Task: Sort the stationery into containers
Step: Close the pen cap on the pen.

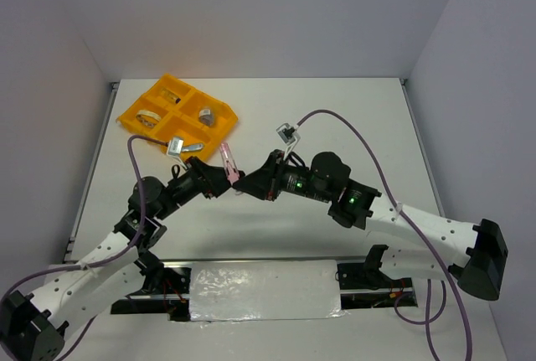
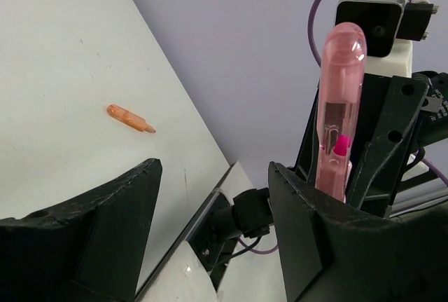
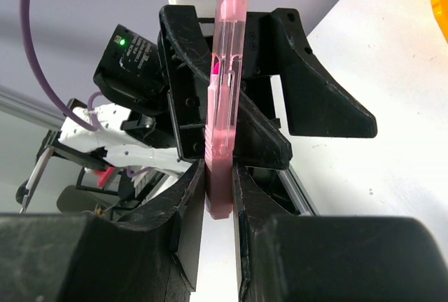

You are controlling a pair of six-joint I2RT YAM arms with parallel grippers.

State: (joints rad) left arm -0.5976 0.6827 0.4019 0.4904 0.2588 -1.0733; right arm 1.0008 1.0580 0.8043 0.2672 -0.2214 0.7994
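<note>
Right wrist view: the pink piece (image 3: 227, 71) is pinched at its lower end by the right gripper (image 3: 218, 190), closed on it — the left gripper (image 2: 213, 176) is faced toward it, jaws spread wide. In the top camera view, the beige tape ring (image 1: 149, 116) and grey-topped jar (image 1: 206, 115) are seen in separate compartments of the orange-yellow tray (image 1: 172, 91).

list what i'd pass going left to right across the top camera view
tape ring → grey-topped jar → pink piece → right wrist camera → right arm base
</note>
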